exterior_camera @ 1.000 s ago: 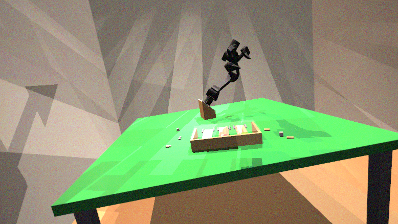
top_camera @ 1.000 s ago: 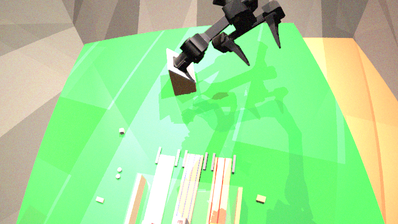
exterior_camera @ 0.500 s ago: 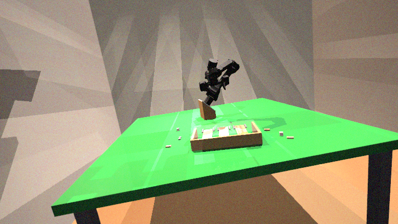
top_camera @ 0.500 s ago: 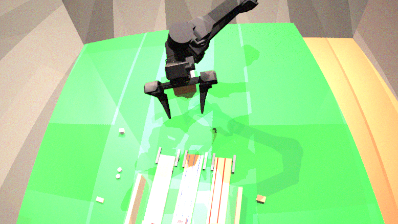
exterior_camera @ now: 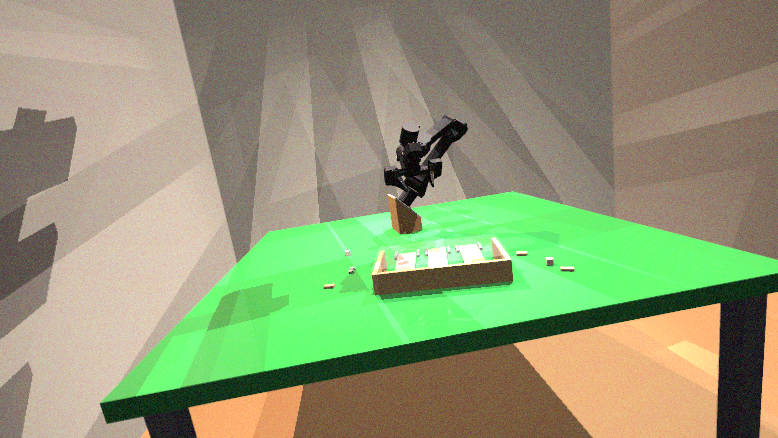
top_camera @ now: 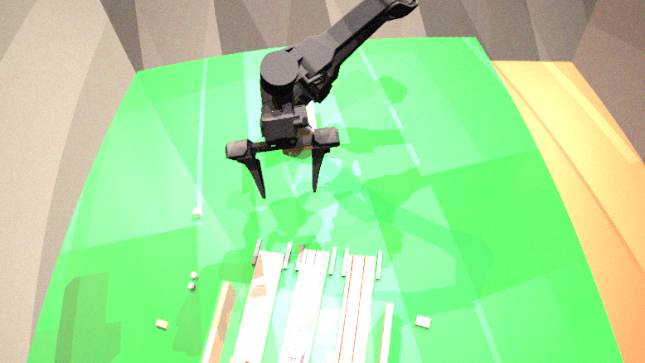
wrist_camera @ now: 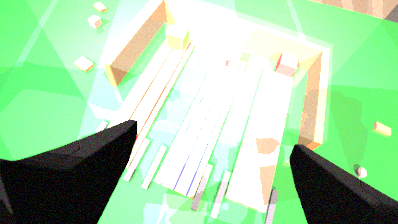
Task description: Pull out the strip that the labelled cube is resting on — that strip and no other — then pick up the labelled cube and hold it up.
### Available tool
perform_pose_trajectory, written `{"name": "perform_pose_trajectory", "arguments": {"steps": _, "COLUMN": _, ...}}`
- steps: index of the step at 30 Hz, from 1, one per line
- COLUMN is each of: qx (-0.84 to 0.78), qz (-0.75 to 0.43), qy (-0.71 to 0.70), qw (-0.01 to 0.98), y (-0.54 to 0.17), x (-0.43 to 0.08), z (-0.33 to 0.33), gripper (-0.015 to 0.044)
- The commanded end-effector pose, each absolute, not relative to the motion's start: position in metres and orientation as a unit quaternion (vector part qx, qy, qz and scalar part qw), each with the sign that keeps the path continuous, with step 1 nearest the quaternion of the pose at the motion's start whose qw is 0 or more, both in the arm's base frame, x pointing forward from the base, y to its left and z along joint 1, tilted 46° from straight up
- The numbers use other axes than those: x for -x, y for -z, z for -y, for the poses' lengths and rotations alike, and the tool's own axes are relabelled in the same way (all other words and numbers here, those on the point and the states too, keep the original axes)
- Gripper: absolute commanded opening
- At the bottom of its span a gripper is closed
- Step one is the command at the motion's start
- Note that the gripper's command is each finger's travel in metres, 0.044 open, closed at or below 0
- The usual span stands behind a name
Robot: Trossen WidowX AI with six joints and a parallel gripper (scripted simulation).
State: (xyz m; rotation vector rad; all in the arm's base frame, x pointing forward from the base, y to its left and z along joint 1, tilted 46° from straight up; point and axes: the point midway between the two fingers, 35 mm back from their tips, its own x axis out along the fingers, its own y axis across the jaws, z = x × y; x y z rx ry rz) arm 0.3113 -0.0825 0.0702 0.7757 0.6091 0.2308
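Observation:
My gripper [top_camera: 288, 194] [wrist_camera: 216, 140] is open and empty, high above the table and short of the strips' near ends. Three pale strips lie side by side: a plain one [top_camera: 259, 315] [wrist_camera: 255, 170], a blue-lined middle one [top_camera: 307, 302] [wrist_camera: 197, 140] and a red-lined one [top_camera: 357, 302] [wrist_camera: 151, 100]. The labelled cube [top_camera: 292, 359] [wrist_camera: 228, 63] is at the far part of the blue-lined strip; glare washes out its outline, with only reddish marks visible. A yellowish cube [wrist_camera: 178, 39] is at the red-lined strip's far end, a pinkish cube [wrist_camera: 287, 65] at the plain strip's.
A wooden three-sided wall [top_camera: 220, 315] [exterior_camera: 443, 278] [wrist_camera: 314, 100] surrounds the strips' far part. Short rails [top_camera: 287, 256] [wrist_camera: 202, 187] flank their near ends. Small blocks [top_camera: 162, 323] [top_camera: 423, 321] and a small white cube [top_camera: 196, 212] lie outside. A wooden wedge [exterior_camera: 402, 217] stands by the arm's base.

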Motion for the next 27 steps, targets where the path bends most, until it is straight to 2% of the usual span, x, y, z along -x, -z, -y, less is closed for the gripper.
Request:
{"name": "perform_pose_trajectory", "arguments": {"steps": 1, "qx": -0.368, "qz": -0.292, "qy": -0.109, "qw": 0.876, "y": -0.069, "x": -0.311, "z": 0.083, "gripper": 0.0400}}
{"name": "perform_pose_trajectory", "arguments": {"steps": 2, "qx": -0.368, "qz": -0.292, "qy": -0.109, "qw": 0.876, "y": -0.069, "x": -0.311, "z": 0.083, "gripper": 0.0400}}
{"name": "perform_pose_trajectory", "arguments": {"steps": 5, "qx": -0.376, "qz": -0.322, "qy": -0.113, "qw": 0.862, "y": -0.063, "x": -0.321, "z": 0.081, "gripper": 0.0321}}
{"name": "perform_pose_trajectory", "arguments": {"steps": 17, "qx": -0.387, "qz": -0.565, "qy": -0.155, "qw": 0.712, "y": -0.018, "x": -0.372, "z": 0.034, "gripper": 0.0006}}
{"name": "perform_pose_trajectory", "arguments": {"steps": 23, "qx": -0.363, "qz": -0.677, "qy": -0.177, "qw": 0.615, "y": -0.007, "x": -0.373, "z": -0.005, "gripper": 0.0000}}
{"name": "perform_pose_trajectory", "arguments": {"steps": 27, "qx": -0.359, "qz": -0.689, "qy": -0.180, "qw": 0.603, "y": -0.010, "x": -0.370, "z": -0.013, "gripper": 0.0000}}
